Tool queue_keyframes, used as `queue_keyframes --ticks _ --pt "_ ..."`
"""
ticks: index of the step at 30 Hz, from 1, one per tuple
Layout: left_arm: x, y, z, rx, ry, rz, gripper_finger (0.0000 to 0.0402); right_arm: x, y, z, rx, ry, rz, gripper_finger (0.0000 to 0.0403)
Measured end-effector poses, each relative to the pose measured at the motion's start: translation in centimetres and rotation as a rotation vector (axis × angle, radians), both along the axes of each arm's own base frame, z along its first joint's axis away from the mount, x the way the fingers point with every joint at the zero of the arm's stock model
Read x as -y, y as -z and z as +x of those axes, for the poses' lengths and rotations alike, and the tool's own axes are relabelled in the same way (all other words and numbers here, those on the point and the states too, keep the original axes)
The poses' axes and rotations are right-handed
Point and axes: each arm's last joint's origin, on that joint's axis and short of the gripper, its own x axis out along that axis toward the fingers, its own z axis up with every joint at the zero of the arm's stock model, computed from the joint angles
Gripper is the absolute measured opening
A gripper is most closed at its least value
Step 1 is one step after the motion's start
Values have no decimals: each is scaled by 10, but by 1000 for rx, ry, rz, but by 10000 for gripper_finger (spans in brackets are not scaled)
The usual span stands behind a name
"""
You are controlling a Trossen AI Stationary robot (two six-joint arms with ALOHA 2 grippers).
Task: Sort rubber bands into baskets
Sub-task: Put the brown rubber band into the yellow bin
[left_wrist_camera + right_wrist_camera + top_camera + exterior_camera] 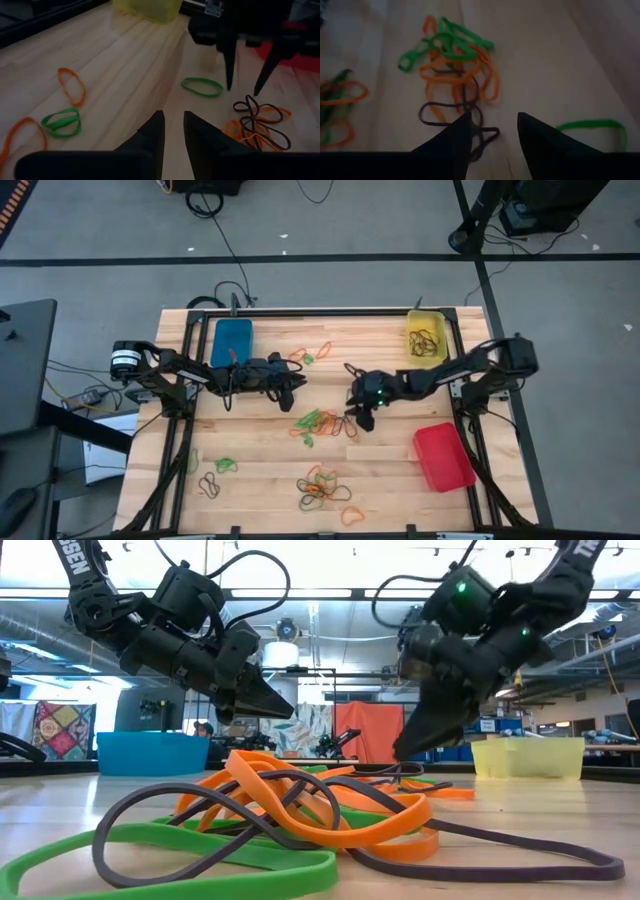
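Observation:
Orange, green and dark rubber bands lie in a tangled pile (320, 423) at the table's middle, with more piles near the front (322, 485) and far edge (310, 352). My right gripper (492, 131) is open, pointing down low over the middle pile. Its fingers stand on either side of a dark band (470, 112), and I cannot tell if they touch it. My left gripper (173, 127) hangs above bare wood left of the pile, open by a narrow gap and empty. The blue basket (232, 342), yellow basket (427, 335) and red basket (443, 455) stand on the table.
A single green band (201, 86) lies between the two grippers. More bands lie at the front left (215, 470). The yellow basket holds some dark bands. Black cables run along the table's frame.

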Motion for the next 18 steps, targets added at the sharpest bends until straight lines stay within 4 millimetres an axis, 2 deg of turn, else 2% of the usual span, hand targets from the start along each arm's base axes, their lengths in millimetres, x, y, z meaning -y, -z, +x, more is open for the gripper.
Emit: queue_keyframes --ticks 7,12,15,18 --pt "0 0 0 0 -1 -2 76 -2 18 3 -68 -52 84 168" --pt "0 0 0 0 -6 -1 76 -2 20 4 -72 -58 101 161" --pt "0 0 0 0 -10 1 76 -2 20 3 -74 -64 112 141" --pt "0 0 0 0 -12 2 76 -3 20 3 -79 -69 120 103"
